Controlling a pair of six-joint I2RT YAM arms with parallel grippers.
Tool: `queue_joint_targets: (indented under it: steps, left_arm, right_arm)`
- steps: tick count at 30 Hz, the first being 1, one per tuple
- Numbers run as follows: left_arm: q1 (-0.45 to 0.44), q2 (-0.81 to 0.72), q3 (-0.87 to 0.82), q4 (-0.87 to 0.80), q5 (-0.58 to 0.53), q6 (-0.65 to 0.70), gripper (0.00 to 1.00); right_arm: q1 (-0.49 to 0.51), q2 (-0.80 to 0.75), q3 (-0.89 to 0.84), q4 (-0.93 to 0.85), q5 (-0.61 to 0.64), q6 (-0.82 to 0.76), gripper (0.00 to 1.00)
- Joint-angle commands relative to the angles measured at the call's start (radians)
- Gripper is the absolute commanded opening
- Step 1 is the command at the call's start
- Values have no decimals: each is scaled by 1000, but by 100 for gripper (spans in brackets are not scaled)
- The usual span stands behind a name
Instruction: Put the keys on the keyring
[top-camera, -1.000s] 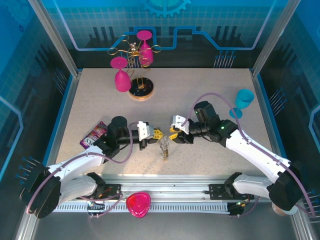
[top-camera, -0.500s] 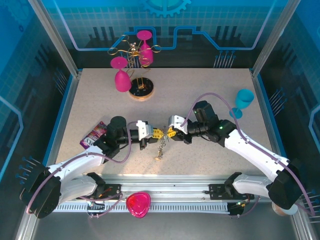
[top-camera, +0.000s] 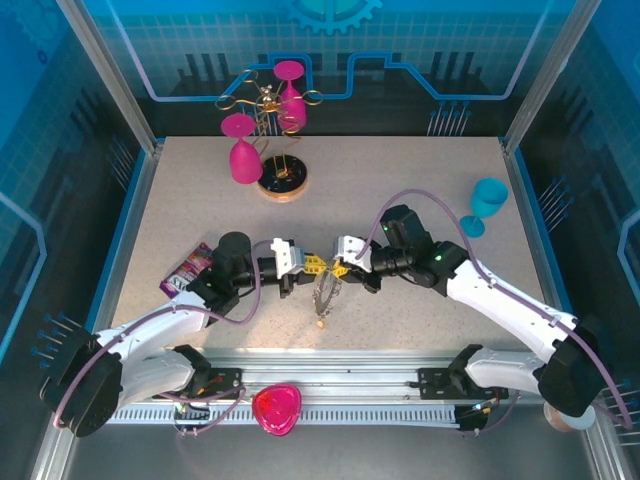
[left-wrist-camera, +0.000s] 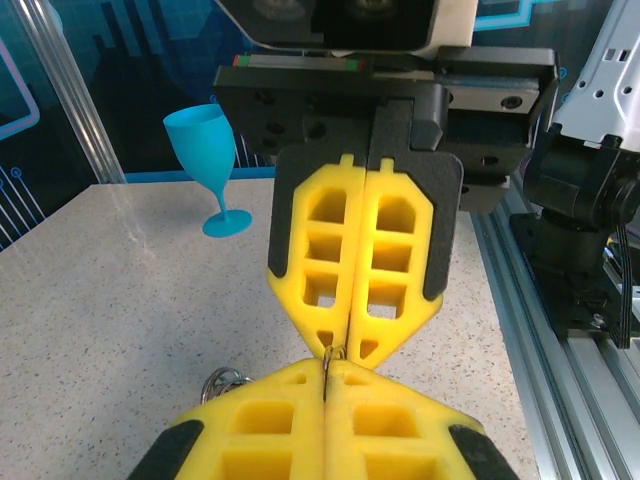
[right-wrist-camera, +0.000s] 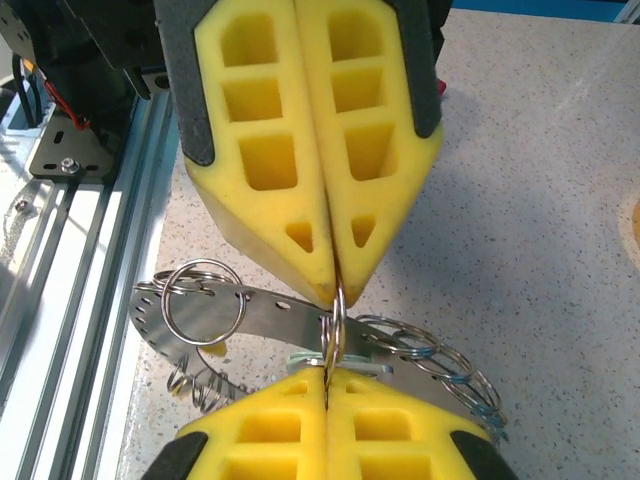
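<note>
Left end effector (left-wrist-camera: 327, 372), right end effector (right-wrist-camera: 325, 378) pinch keyring (right-wrist-camera: 270, 318), apparently; goblet (left-wrist-camera: 205, 140) beyond.

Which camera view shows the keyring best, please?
The right wrist view: the keyring lies close up across the frame, its flat band and wire loops sharp. The top external view shows a small, distant tangle; the left wrist view catches one loop of it.

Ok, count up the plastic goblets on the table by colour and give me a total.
Pink goblets: 2
Blue goblet: 1
Total: 3
</note>
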Motion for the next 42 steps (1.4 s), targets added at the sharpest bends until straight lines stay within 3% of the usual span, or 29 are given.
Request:
queue_joint_targets:
  steps: [1, 7, 11, 17, 24, 30, 34, 38, 42]
  left_arm:
    - [5, -11, 4, 93, -9, -12, 0]
    - [2, -13, 9, 25, -13, 37, 0]
    - [1, -11, 6, 19, -4, 43, 0]
    - [0, -7, 2, 41, 2, 31, 0]
    - [1, -10, 1, 40, 6, 29, 0]
    - [1, -11, 0, 47, 3, 23, 0]
    - [2, -27, 20, -53, -18, 63, 0]
    - [1, -41, 49, -188, -30, 133, 10]
    - [-3, -37, 86, -293, -38, 192, 13]
  right_arm:
    - [32, 10, -11, 1, 37, -18, 0]
    - [27, -20, -25, 26, 57, -2, 0]
    - [5, -45, -64, 101, 19, 57, 29]
    - [-10, -25, -82, 181, -63, 118, 34]
    - [-11, -7, -89, 228, -77, 136, 28]
    - [-14, -6, -82, 214, -93, 129, 0]
    - [-15, -12, -44, 149, -86, 102, 0]
    - [-6, 1, 28, 38, -66, 45, 0]
    - [14, 34, 100, -79, -29, -13, 0]
